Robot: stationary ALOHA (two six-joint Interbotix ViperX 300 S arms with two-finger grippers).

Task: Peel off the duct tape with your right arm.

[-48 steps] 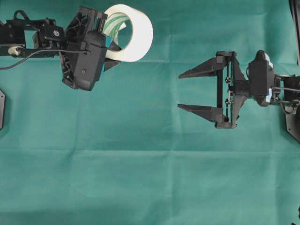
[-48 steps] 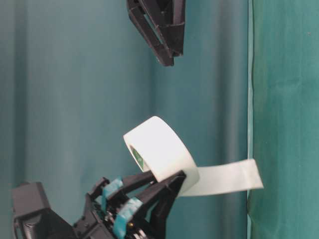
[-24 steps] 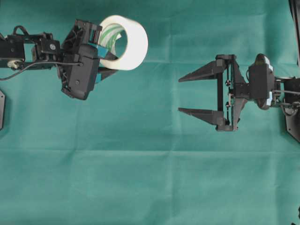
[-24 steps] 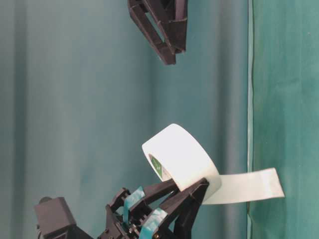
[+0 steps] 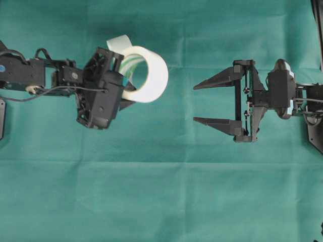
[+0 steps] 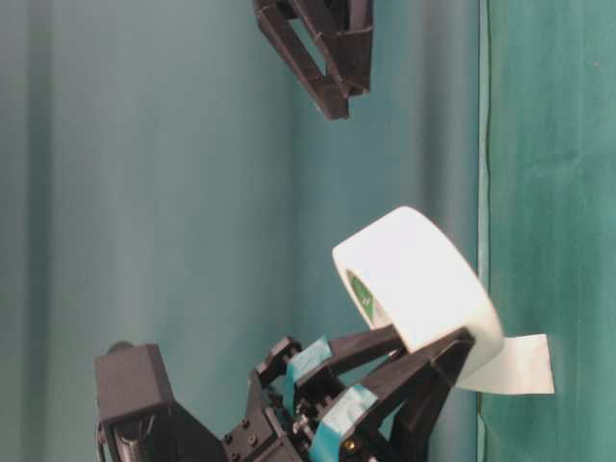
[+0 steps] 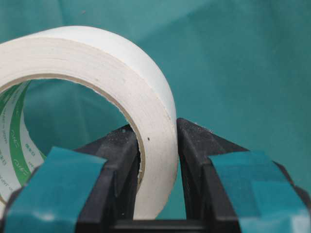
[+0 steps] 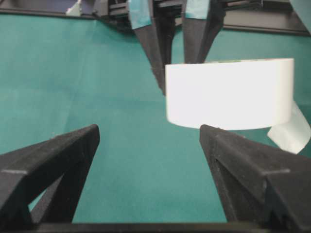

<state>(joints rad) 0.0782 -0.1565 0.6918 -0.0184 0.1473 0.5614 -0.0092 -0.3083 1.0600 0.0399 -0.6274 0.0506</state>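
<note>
Since the earlier frames, left hand (image 5: pixel 132 93) is carrying the duct tape (image 5: pixel 146 73) down and a little rightward in the overhead view, toward the middle of the counter (image 5: pixel 161 201). Right hand (image 5: pixel 199 103) is barely shifting at all.

Left hand is pinching the roll's wall, one finger inside the ring and one outside; the wrist view shows both blue-taped fingers (image 7: pixel 112 170) pressed against the white band. Roll is being held up off the green cloth, not resting on it.

Right hand is standing spread wide, both pointed fingers (image 8: pixel 53 160) aimed at the roll and holding nothing. It is well apart from the roll, with open cloth between.

Loose strip (image 6: pixel 515 364) is hanging from the roll's underside in the table-level view; overhead it is peeking out at the roll's upper left (image 5: pixel 119 42), on the far side from the right hand.

Key relation, as I judge it: roll is lying straight ahead of the right hand along its reach line, ring axis running crosswise to that line, broad white face (image 8: pixel 228 92) presented. The strip end is sitting off to one edge, so the right hand is likely needing to close in and line up on that tab, not the roll body.
</note>
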